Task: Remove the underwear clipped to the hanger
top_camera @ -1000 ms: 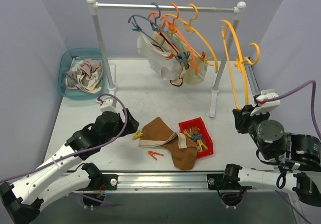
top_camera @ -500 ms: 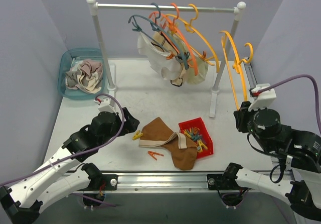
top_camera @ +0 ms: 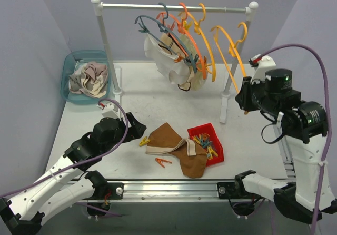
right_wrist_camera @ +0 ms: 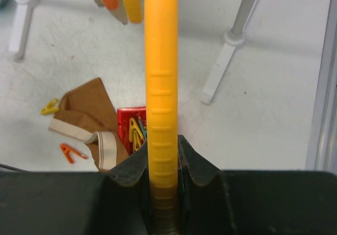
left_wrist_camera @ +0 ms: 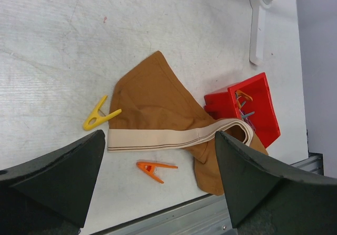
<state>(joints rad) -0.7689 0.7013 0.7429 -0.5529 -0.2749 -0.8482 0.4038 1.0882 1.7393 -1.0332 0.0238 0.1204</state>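
Yellow plastic fills the right wrist view: one hanger (right_wrist_camera: 160, 87) runs straight up the frame, pinched at its lower end between the fingers of the right gripper (right_wrist_camera: 161, 158). On the desk (right_wrist_camera: 274, 103) below lie one brown underwear (right_wrist_camera: 87, 103) with a pale waistband, one red bin (right_wrist_camera: 122, 120) of clothespins, and two loose pins: a yellow clothespin (right_wrist_camera: 50, 107) and an orange clothespin (right_wrist_camera: 71, 152).

From the left wrist, the left gripper (left_wrist_camera: 159, 140) hangs spread wide above the brown underwear, holding nothing. The fabric touches the red bin.

From above, the left arm stretches low from the near left corner, its gripper pointing at the brown underwear. The right arm stands raised and bent, its hanger tilted towards the rack (top_camera: 174, 6). Cream underwear (top_camera: 171, 61) hangs clipped among a cluster of hangers (top_camera: 187, 40), too tangled to count. One teal basket (top_camera: 67, 66) at the far left holds a heap of underwear (top_camera: 88, 79).
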